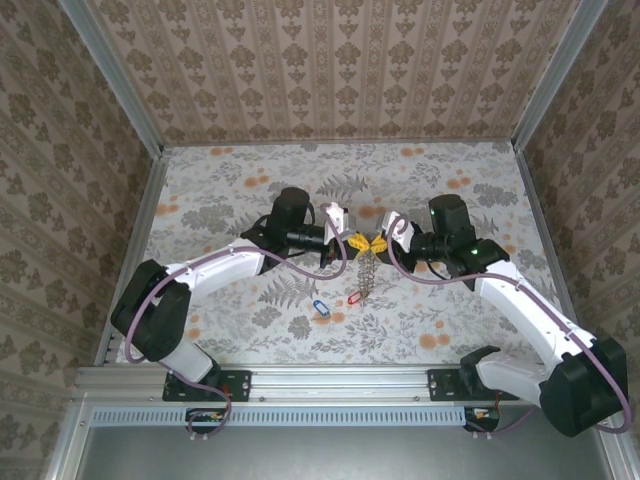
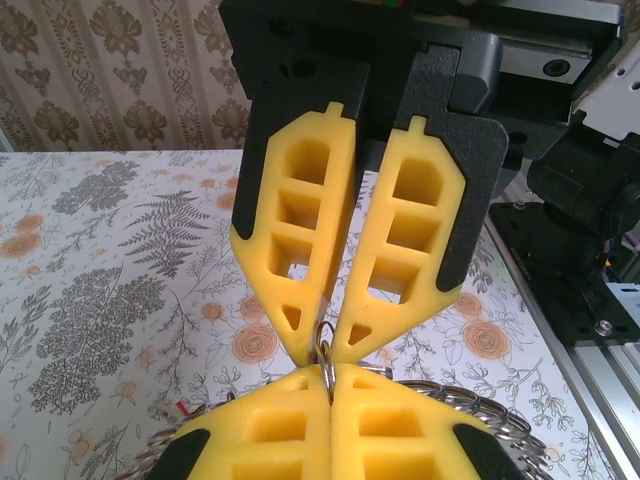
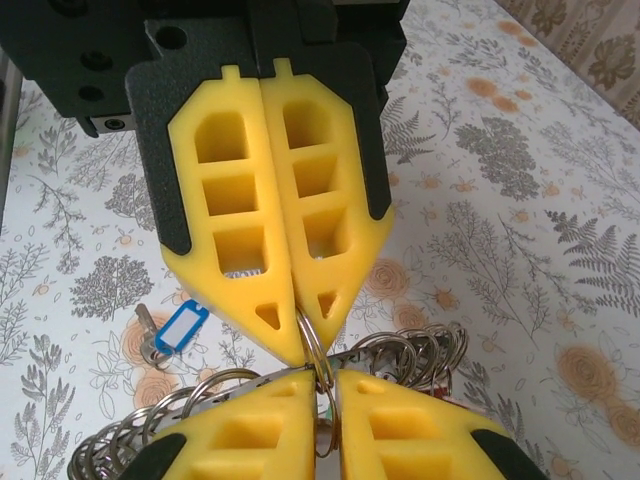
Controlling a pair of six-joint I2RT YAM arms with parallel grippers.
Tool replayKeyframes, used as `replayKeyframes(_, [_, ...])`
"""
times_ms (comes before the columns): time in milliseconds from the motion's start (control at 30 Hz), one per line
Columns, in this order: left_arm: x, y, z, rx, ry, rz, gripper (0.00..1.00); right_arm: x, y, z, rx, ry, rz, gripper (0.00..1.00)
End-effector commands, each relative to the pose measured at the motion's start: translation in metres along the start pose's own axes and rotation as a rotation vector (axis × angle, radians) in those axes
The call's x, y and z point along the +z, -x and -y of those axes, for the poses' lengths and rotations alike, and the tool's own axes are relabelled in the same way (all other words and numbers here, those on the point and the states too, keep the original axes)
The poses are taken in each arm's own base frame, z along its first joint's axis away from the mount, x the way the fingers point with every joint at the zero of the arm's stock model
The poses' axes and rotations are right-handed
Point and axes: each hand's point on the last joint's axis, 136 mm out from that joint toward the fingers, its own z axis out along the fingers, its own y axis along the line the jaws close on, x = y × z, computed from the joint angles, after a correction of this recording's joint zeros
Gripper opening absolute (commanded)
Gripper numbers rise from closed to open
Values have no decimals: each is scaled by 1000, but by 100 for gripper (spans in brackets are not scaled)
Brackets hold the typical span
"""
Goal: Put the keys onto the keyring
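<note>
Hanging btwn the arms, keyring [image 1: 367,275] is pinched at its top loop by left gripper [image 1: 359,242], & right gripper [image 1: 373,244] is closing on it, prob. to steady it for threading keys [image 1: 320,307].

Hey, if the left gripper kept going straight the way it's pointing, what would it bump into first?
The right gripper. It sits tip to tip with the left gripper, and only the left one looks shut on a ring of the keyring, so contact would likely be almost immediate.
</note>
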Motion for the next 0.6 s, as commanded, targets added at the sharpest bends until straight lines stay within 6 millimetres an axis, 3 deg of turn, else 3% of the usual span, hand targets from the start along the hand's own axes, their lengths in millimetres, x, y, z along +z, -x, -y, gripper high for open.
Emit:
replayKeyframes(0, [-8,31,19,75,-70,82,0,-2,3,5,-4,6,-6,13])
replayKeyframes(167, [-8,32,21,75,-83,84,0,-4,16,2,-10,33,47,7])
replayKeyframes(367, [-8,31,21,68,-81,75,0,-5,18,2,-12,47,24,0])
replayKeyframes(567, [-5,7,14,49,-47,-40,11,-11,26,2,-20,37,29,0])
